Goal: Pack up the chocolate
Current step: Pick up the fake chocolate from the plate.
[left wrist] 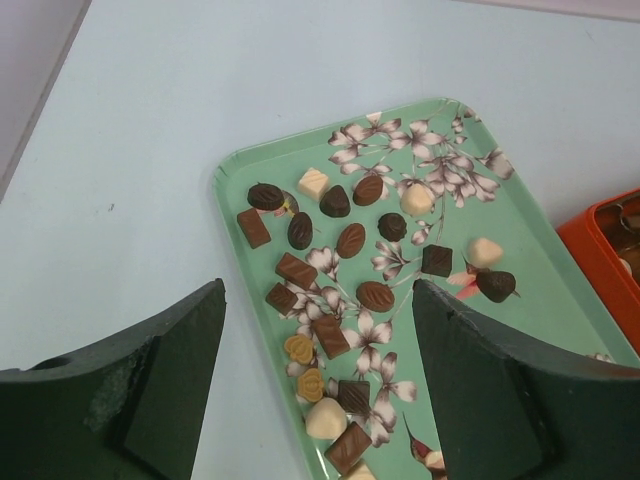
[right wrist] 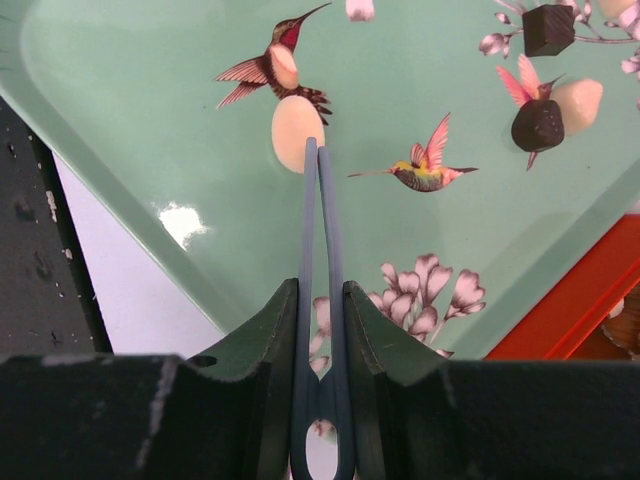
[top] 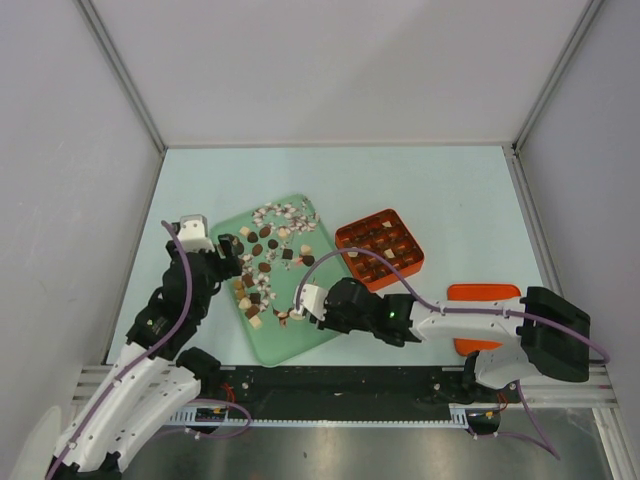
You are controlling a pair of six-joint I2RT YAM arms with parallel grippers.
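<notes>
Chocolate point(top: 262, 270) pieces, mostly dark brown with some cream, lie scattered over a mint-green flowered tray point(top: 300, 345). My left gripper point(top: 228, 252) hangs open above the tray's left edge, and in its wrist view brown squares and tan pieces point(left wrist: 322, 335) lie below, between its fingers point(left wrist: 160, 380). My right gripper point(top: 312, 303) is shut on a pair of grey-blue tweezers point(right wrist: 318, 220) over the tray's near corner. The tweezer tips are closed together at a cream chocolate point(right wrist: 297, 128). I cannot tell whether they touch it. A dark piece point(right wrist: 538, 125) lies to the right.
An orange square box point(top: 381, 247) with a grid of cells stands just right of the tray, with cream pieces in some cells. An orange lid point(top: 485, 292) lies further right, partly under my right arm. Grey walls close in the table.
</notes>
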